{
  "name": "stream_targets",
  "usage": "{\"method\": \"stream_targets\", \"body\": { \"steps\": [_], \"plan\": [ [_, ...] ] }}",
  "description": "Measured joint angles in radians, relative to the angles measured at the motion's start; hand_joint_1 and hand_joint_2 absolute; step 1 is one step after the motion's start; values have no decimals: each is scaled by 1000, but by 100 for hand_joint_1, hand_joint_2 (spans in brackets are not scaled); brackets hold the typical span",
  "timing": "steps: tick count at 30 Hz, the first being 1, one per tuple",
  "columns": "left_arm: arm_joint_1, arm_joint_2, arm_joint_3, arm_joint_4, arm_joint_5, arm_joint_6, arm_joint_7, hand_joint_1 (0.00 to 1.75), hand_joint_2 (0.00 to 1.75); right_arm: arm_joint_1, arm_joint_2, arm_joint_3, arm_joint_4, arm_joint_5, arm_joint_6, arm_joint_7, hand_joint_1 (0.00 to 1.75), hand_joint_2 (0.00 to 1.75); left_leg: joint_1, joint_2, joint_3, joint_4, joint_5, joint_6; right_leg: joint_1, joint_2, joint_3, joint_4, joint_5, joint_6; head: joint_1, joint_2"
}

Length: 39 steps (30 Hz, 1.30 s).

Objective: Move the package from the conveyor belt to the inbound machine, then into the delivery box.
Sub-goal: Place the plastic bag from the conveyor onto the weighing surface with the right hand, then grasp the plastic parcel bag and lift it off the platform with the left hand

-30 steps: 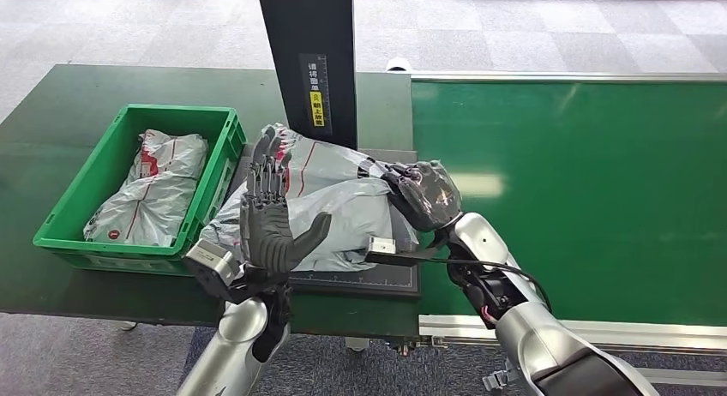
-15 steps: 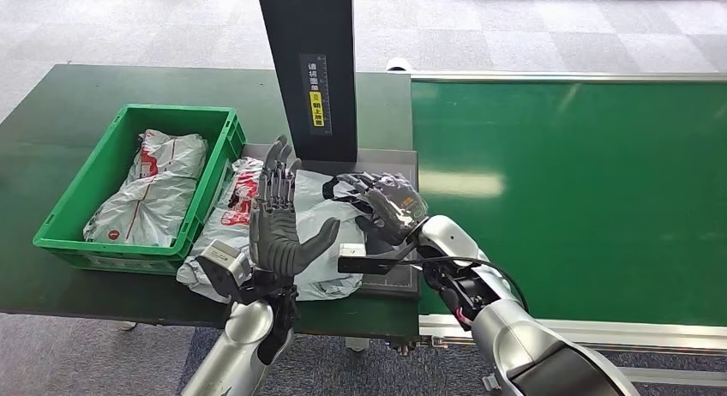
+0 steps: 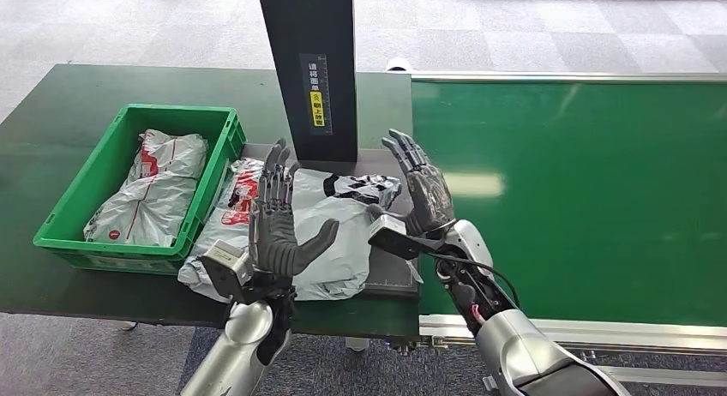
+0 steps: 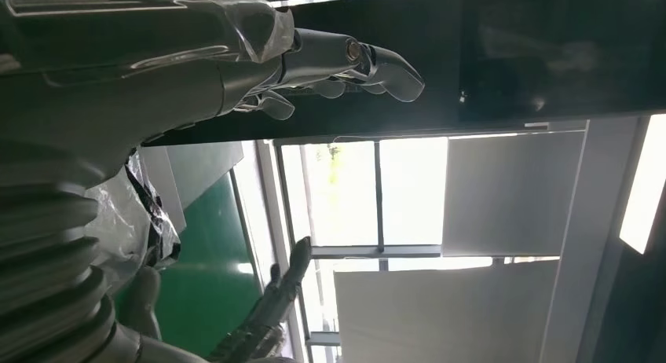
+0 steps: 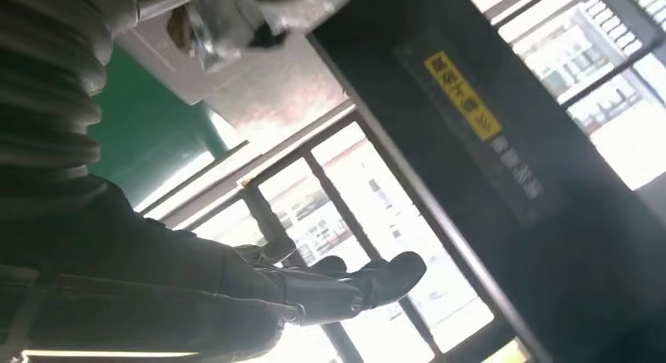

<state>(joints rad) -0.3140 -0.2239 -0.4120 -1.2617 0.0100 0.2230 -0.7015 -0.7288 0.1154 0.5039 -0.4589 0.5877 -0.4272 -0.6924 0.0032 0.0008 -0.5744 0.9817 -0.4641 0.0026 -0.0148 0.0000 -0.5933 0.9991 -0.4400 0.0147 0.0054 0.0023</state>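
Both hands are raised with fingers spread and nothing is held: the left hand (image 3: 276, 216) stands palm-up in front of the package (image 3: 326, 229), the right hand (image 3: 420, 190) just beside its other end. The package is seen lying flat on the grey plate of the inbound machine (image 3: 390, 280), under the black column (image 3: 313, 62), with one end hanging past the plate toward the green box (image 3: 90, 246). The first leg, from the conveyor belt (image 3: 583, 190) to the machine, is judged done; the move into the box, where other bags (image 3: 159, 190) already lie, is left. From the head view the whole layout is given. In the left wrist view the spread fingers (image 4: 369, 60) are shown side-on against the dark column, with a crumpled corner of the package behind. In the right wrist view the yellow label (image 5: 463, 96) on the column is brought close.
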Motion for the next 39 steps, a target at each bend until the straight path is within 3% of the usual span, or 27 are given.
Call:
{"method": "stream_targets", "body": {
  "steps": [14,19,24,28,31,36,39],
  "plan": [
    [-13,16,-26,51,-43,-24,0,0,175,134,-91,-45,-286,-218,-31,-6,0,175,0,0,0,0,0,0,0,0,0,0,0,0,0,0],
    [-50,34,-74,148,-220,96,0,0,175,193,-117,-62,-408,-341,62,-6,0,175,0,0,0,0,0,0,0,0,0,0,0,0,0,0],
    [-74,47,-94,222,-295,185,6,0,175,231,-132,-87,-488,-386,125,-6,0,175,0,0,0,0,0,0,0,0,0,0,0,0,0,0],
    [-84,61,-86,271,-421,307,59,0,175,278,-127,-125,-516,-442,272,-6,0,175,0,-1,0,0,0,0,0,0,0,0,0,0,0,0],
    [-85,73,-75,290,-482,339,95,0,175,318,-118,-152,-516,-475,348,-6,0,175,0,0,0,0,0,0,0,0,0,0,0,0,0,0],
    [-85,85,-66,311,-514,355,117,0,175,350,-107,-177,-516,-482,369,-6,0,175,0,0,0,0,0,0,0,0,0,0,0,0,0,0],
    [-85,87,-65,324,-628,386,202,0,175,368,-101,-189,-516,-471,380,-6,0,175,0,0,0,0,0,0,0,0,0,0,0,0,0,0]
  ]
}}
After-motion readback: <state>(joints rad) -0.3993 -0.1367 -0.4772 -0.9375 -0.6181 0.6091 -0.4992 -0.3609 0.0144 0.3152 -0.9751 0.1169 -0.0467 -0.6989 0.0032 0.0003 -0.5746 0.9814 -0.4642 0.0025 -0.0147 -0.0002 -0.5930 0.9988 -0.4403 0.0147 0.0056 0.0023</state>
